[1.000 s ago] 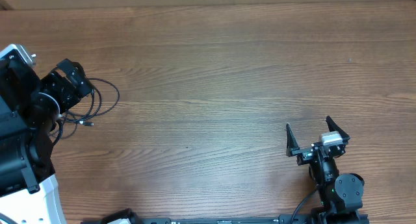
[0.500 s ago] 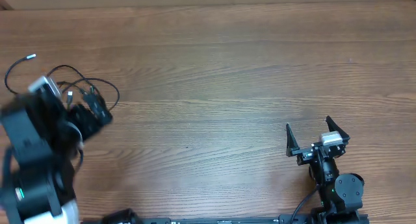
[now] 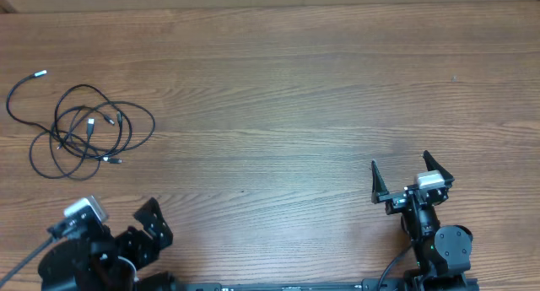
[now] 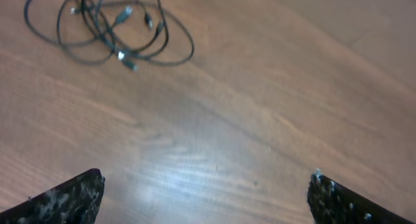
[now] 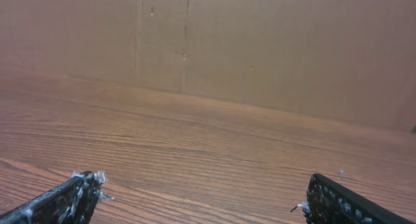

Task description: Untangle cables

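The cables (image 3: pixel 89 126) lie in a loose tangle of thin black loops on the wooden table (image 3: pixel 278 88) at the far left. One end with a silver-white plug (image 3: pixel 40 73) strays out to the upper left. In the left wrist view the cables (image 4: pixel 121 54) sit at the top left, well ahead of the fingers. My left gripper (image 3: pixel 118 218) is at the front left edge, open and empty, a good way nearer than the tangle. The same gripper (image 4: pixel 205 182) shows only bare wood between its tips. My right gripper (image 3: pixel 400 160) stands open at the front right, nothing in it (image 5: pixel 203 180).
A brown wall (image 5: pixel 260 49) runs along the table's far edge in the right wrist view. The arm bases and their thicker black leads (image 3: pixel 392 270) sit along the front edge.
My left arm has pulled back from over the cables to the front left edge, uncovering the tangle, which now lies spread on the table. The right arm has not moved.
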`<action>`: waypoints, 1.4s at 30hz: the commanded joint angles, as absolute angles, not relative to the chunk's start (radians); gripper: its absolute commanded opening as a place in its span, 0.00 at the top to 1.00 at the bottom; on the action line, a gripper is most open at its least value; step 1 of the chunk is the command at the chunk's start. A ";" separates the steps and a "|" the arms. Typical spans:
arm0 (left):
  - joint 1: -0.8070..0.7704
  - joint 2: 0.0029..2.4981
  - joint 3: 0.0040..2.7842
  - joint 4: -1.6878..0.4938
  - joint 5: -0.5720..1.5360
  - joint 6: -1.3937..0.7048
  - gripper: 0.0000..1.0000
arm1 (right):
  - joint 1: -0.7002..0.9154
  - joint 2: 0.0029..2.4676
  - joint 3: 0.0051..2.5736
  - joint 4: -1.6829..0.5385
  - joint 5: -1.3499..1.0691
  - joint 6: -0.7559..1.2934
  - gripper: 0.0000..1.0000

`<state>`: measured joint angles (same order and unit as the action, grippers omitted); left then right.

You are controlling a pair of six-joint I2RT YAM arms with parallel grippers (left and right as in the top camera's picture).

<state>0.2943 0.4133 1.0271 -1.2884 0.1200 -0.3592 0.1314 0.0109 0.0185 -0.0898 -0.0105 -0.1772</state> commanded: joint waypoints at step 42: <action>0.297 0.003 0.410 0.096 0.124 -0.351 0.01 | 0.127 0.003 0.008 -0.084 -0.002 -0.181 0.00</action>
